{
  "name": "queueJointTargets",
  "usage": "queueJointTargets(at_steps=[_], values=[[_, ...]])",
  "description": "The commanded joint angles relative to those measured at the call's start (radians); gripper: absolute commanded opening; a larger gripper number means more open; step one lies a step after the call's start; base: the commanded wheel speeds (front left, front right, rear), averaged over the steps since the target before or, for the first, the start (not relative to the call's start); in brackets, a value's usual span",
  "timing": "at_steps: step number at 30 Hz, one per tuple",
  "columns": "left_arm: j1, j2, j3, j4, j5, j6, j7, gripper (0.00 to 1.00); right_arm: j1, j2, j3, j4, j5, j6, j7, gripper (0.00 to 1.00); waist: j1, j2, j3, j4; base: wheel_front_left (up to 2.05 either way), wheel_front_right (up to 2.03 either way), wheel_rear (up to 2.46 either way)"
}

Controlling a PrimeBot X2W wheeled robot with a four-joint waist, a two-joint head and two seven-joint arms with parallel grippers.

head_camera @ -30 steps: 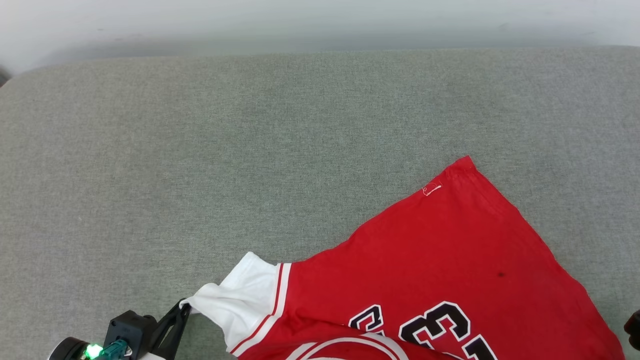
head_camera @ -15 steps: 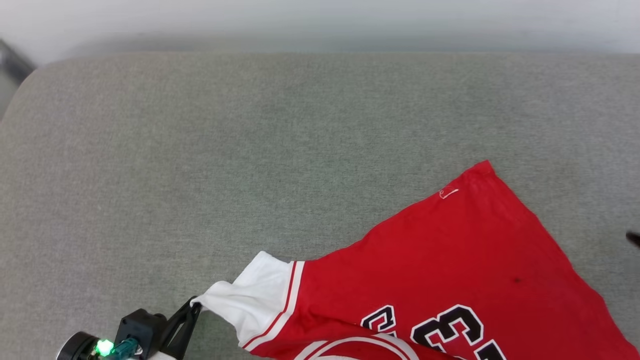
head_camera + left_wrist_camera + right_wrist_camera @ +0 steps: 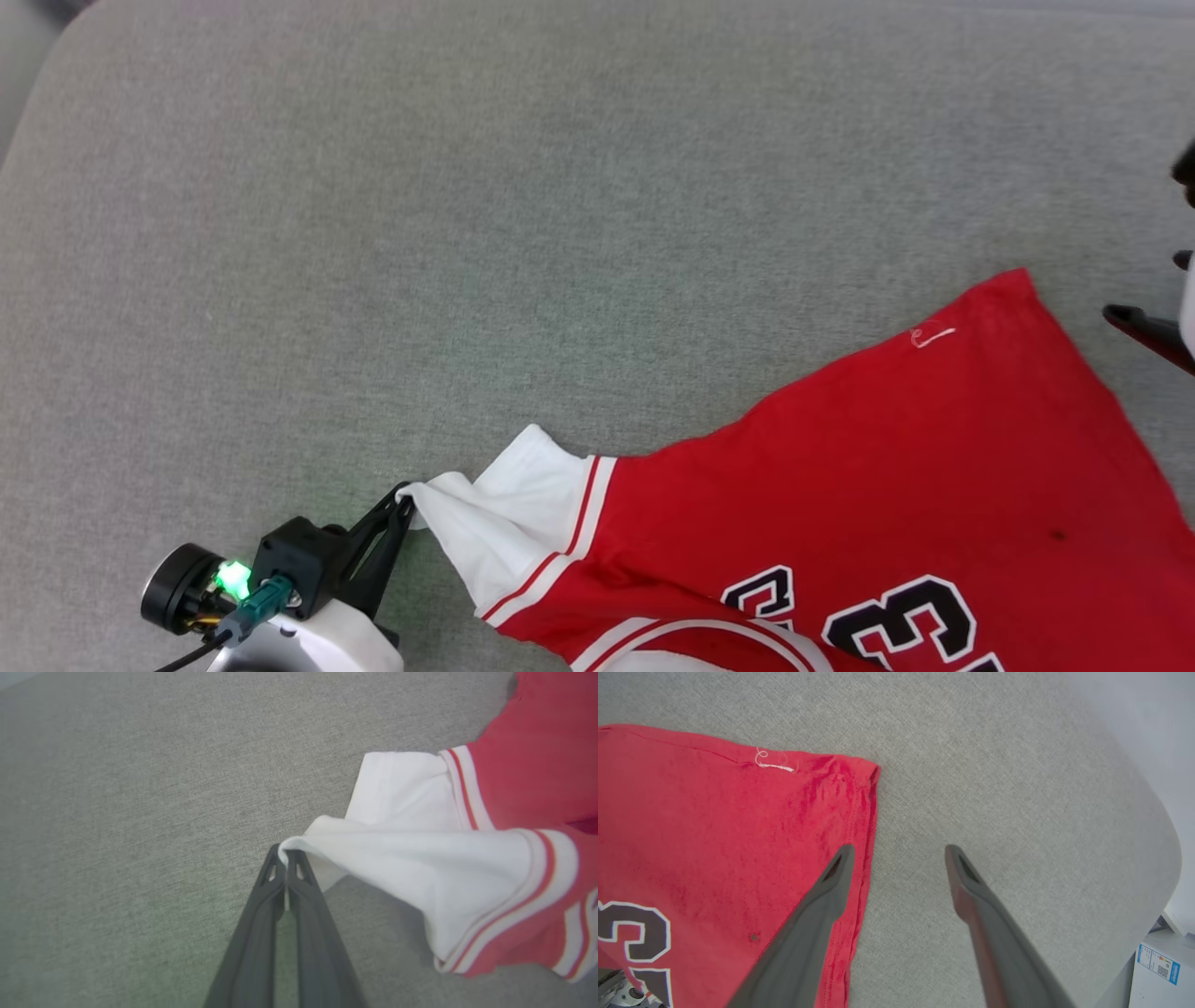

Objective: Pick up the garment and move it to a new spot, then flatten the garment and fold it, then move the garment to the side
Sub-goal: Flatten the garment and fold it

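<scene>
Left tool (image 3: 285, 851) is clamped on the very edge of the white sleeve (image 3: 411, 858), fingers pressed together with only a small pinch of cloth between them. The sleeve is pulled taut into a ridge toward the cushion's left side. The garment (image 3: 887, 467) lies print-up on the near right part of the grey cushion (image 3: 467, 187), skewed, with one hem corner (image 3: 873, 770) pointing toward the far right corner and the collar end running off the near edge of the head view. Right tool (image 3: 899, 851) is spread wide and holds nothing. It hovers over the right side seam just short of that hem corner, one finger above red cloth and the other above bare cushion. My read: this is the flatten step, left side stretching the sleeve out, fold not yet started. Body looks mostly smooth, but there's bunching where the sleeve meets the chest. Next move probably needs the right tool to come down and pin or grip the hem edge, so the two arms can pull against each other. With so little cloth in the left pinch, pull gently or it slips out.
</scene>
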Motion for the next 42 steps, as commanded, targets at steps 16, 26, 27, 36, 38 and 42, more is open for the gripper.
queueJointTargets(at_steps=[16, 26, 27, 36, 38, 42], values=[[-0.087, -0.052, -0.007, 0.021, 0.038, -0.019, 0.002, 0.00, -0.158, 0.139, 0.311, 0.263, -0.024, -0.001, -0.019, 1.00, 0.0000, -0.0001, 0.126, 0.078, 0.00, 0.00, 0.00], [-0.056, -0.051, -0.011, 0.053, 0.017, -0.028, -0.004, 0.00, -0.234, 0.137, 0.407, 0.283, 0.014, -0.001, -0.239, 0.00, 0.0000, -0.0001, 0.016, 0.034, 0.00, 0.00, 0.00], [-0.048, -0.051, -0.007, 0.054, 0.011, -0.028, -0.007, 0.00, -0.244, 0.134, 0.419, 0.279, 0.014, -0.001, -0.267, 0.00, 0.0000, -0.0001, -0.001, 0.025, 0.00, 0.00, 0.00], [-0.037, -0.009, 0.017, 0.061, 0.020, -0.016, -0.026, 0.00, -0.268, 0.105, 0.481, 0.252, 0.038, -0.001, -0.510, 0.00, 0.0000, -0.0001, -0.163, -0.055, 0.00, 0.00, 0.00], [-0.062, -0.001, 0.021, 0.053, 0.036, -0.016, -0.022, 0.00, -0.268, 0.092, 0.475, 0.245, 0.045, -0.001, -0.552, 0.00, 0.0000, -0.0001, -0.189, -0.068, 0.00, 0.00, 0.00], [-0.137, 0.011, 0.044, 0.033, 0.061, -0.017, -0.007, 0.00, -0.277, 0.080, 0.438, 0.241, 0.052, -0.001, -0.625, 0.00, 0.0000, -0.0001, -0.224, -0.093, 0.00, 0.00, 0.00]])
